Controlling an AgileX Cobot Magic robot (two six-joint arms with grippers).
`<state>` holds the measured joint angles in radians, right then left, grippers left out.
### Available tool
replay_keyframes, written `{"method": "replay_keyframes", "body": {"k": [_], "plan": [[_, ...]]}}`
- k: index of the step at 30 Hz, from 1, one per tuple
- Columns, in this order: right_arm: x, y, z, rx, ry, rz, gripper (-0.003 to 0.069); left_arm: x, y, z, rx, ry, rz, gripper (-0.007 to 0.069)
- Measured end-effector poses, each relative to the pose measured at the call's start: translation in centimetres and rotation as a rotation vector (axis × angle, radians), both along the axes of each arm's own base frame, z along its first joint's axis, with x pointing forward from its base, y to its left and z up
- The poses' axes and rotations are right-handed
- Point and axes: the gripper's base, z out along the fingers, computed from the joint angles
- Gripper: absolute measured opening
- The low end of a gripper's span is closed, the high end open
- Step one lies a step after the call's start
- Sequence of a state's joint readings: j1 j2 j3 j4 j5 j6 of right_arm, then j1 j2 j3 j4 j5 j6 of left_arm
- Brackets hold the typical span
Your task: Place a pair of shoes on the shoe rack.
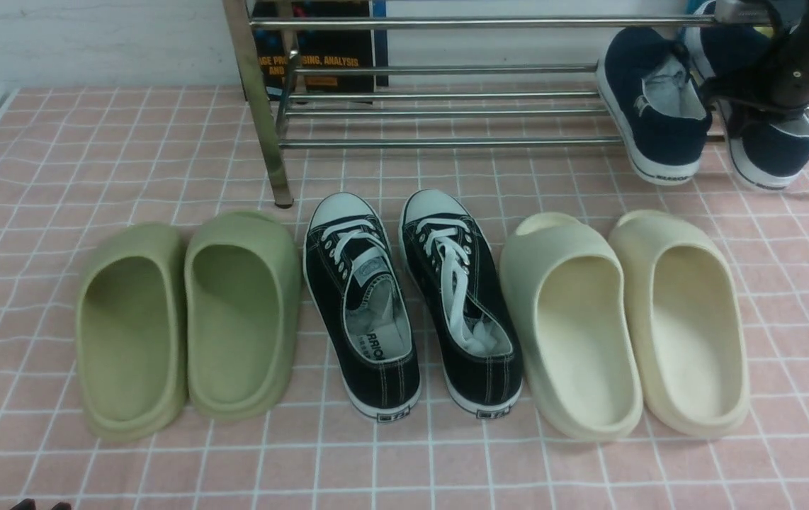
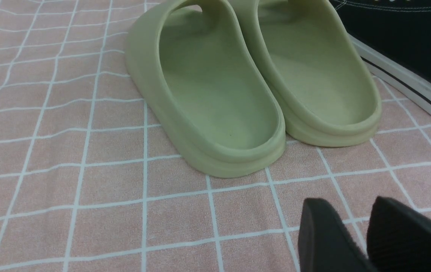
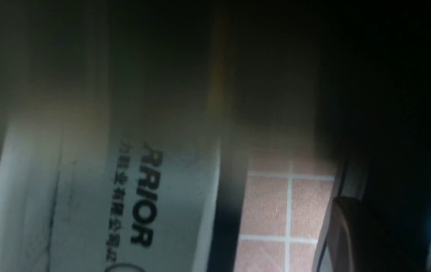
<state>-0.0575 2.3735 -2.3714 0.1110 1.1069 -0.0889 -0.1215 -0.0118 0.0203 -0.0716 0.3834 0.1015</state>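
Up at the right end of the shoe rack, you have both navy shoes lying toe-inward across its lower tubes, heels hanging out past the front one. The left-hand navy shoe sits free of your grip; the right-hand navy shoe is under your right claw, whose tips look pinched together on its side wall by the foot opening, though the dark wrist close-up hides part of the hold. Your left claw stands spread with nothing between its tips, near the green clogs.

Expect a light shoe with a soft canvas upper that will fold where you nip it, while the thick rubber sole should stay stiff and carry the shape. That collar wall near the opening is a sensible place to hold: thin enough to pinch, strong enough to lift or nudge by. The heel will probably sag if you take it too far forward. Rubber should grip fairly well, but smooth round tubes give it little to sit on, so make any last adjustment gentle, then ease off straight so the cloth doesn't snag and drag the shoe out.
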Motion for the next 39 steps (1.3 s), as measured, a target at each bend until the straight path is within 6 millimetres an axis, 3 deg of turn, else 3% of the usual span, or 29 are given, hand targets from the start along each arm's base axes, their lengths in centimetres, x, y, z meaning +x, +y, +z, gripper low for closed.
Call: {"method": "replay_keyframes", "body": {"k": [7,14,15,17,22,27,29,32,35,39], "plan": [[0.3,0.0,-0.1,0.0,-0.001,0.001,0.0039,0.0,0.0,0.0,0.0,0.0,0.0,0.0231],[0.4,0.0,0.0,0.003,-0.021,0.001,0.026,0.0,0.0,0.0,0.001,0.0,0.0,0.0236],[0.1,0.0,0.3,0.003,-0.009,0.004,0.0323,0.0,0.0,0.0,0.001,0.0,0.0,0.0237],[-0.3,0.1,1.1,0.006,-0.003,0.006,0.0384,0.0,0.0,0.0,0.0,0.0,0.0,0.0237],[-2.6,0.2,4.2,-0.002,-0.003,0.02,0.0427,0.0,0.0,0.0,0.0,0.0,0.0,0.0237],[-5.6,0.4,7.4,-0.015,0.005,0.047,0.0391,0.0,0.0,0.0,0.0,0.0,0.0,0.0237],[-7.4,0.6,9.4,-0.011,0.003,0.059,0.0348,0.0,0.0,0.0,0.0,0.0,0.0,0.0237],[-10.5,1.3,14.0,0.037,-0.084,0.079,0.0239,0.0,0.0,0.0,0.0,0.0,0.0,0.0237],[-15.6,1.9,19.8,0.054,-0.224,0.105,0.0102,0.0,0.0,0.0,0.0,0.0,0.0,0.0237],[-21.4,2.3,23.3,0.029,-0.305,0.121,-0.0013,0.0,0.0,0.0,0.0,0.0,0.0,0.0237]]}}
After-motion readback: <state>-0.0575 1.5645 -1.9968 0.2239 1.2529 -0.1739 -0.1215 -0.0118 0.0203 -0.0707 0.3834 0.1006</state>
